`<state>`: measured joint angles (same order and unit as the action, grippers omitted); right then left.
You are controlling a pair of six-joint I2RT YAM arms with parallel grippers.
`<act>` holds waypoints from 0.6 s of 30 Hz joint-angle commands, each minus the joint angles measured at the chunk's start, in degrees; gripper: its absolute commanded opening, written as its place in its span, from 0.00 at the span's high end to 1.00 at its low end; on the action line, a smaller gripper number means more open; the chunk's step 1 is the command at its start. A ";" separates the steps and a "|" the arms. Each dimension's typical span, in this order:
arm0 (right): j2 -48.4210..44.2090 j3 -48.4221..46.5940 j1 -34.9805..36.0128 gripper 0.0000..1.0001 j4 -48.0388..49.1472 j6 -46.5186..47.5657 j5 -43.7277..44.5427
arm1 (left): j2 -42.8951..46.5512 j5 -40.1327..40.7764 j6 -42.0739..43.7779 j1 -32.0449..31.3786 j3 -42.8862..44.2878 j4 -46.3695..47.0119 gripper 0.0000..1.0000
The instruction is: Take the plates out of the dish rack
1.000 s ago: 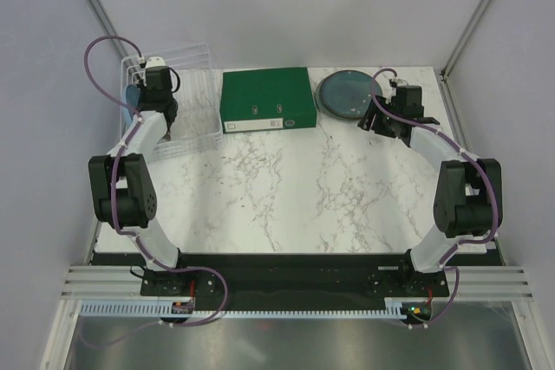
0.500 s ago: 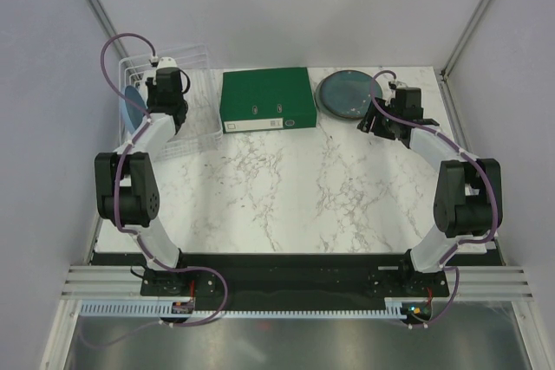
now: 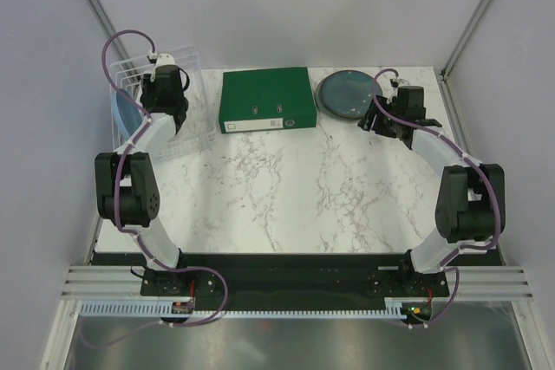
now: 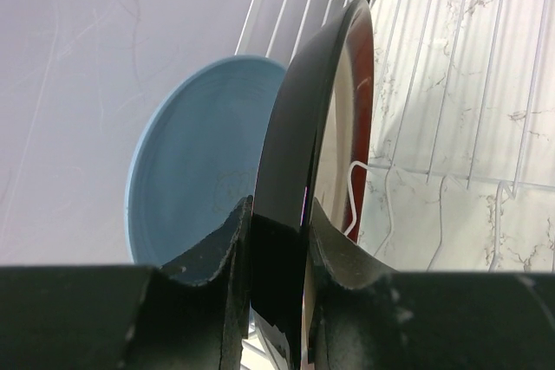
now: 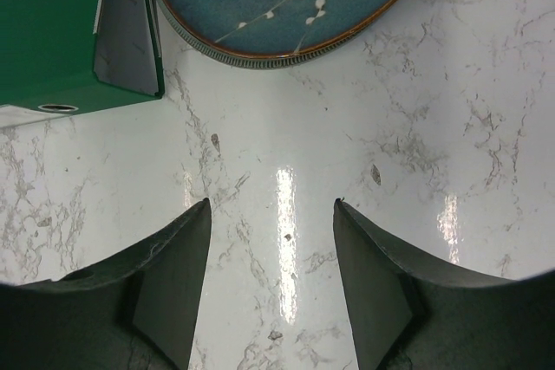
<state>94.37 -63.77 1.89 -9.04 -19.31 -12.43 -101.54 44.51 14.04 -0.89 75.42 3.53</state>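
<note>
The left claw (image 4: 277, 214), clenched on the reddish-brown plate (image 4: 360, 84), has shifted it within the rack (image 3: 199, 67), so unloading looks begun; the right claw (image 5: 271, 214) hangs released.

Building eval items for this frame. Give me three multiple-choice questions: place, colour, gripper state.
1. Where is the dark blue plate?
A. on the green binder
B. flat on the table, right of the binder
C. upright against the wall
2. Which colour is the plate behind the reddish-brown plate in the left gripper?
A. yellow
B. white
C. light blue
3. How is the right gripper?
A. open, holding nothing
B. shut on a plate
C. shut on the binder
Answers: 1 B, the top view shows it lying beside the binder; 2 C, the light blue plate shows behind the gripped rim; 3 A, its fingers stand apart over bare marble.
</note>
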 commanded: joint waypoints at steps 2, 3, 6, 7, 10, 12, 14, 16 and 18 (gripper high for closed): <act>-2.26 0.13 0.22 0.34 0.78 0.24 -0.84 | 2.22 14.99 3.36 1.50 5.44 7.55 0.98; -2.17 0.13 0.22 0.34 0.78 0.33 -1.02 | 2.48 15.34 3.45 1.59 5.62 7.46 0.98; -2.08 0.13 0.22 0.34 0.78 0.24 -1.11 | 4.06 15.78 4.41 1.85 6.14 7.98 0.98; -2.00 0.13 0.22 0.34 0.86 0.24 -1.28 | 4.50 16.04 4.94 1.94 6.49 8.33 0.98; -1.99 0.22 0.22 0.34 0.86 0.24 -1.72 | 6.26 16.13 7.13 2.12 7.46 9.21 0.98; -2.26 0.40 0.22 0.34 0.86 0.06 -1.90 | 8.53 15.70 7.58 2.12 7.55 8.87 0.98; -2.61 0.40 0.22 0.34 0.86 -0.03 -2.08 | 10.30 15.34 7.67 2.12 7.29 8.78 0.98; -2.78 0.40 0.22 0.34 0.86 -0.02 -2.16 | 11.71 15.08 8.45 2.20 7.29 8.95 0.98; -3.40 0.49 0.22 0.34 0.78 -0.11 -2.34 | 11.71 14.99 9.42 2.38 7.20 9.13 0.98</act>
<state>93.69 -63.40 1.89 -9.06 -19.31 -13.54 -98.41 47.22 16.56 -1.06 77.14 1.91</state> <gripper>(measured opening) 0.659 0.297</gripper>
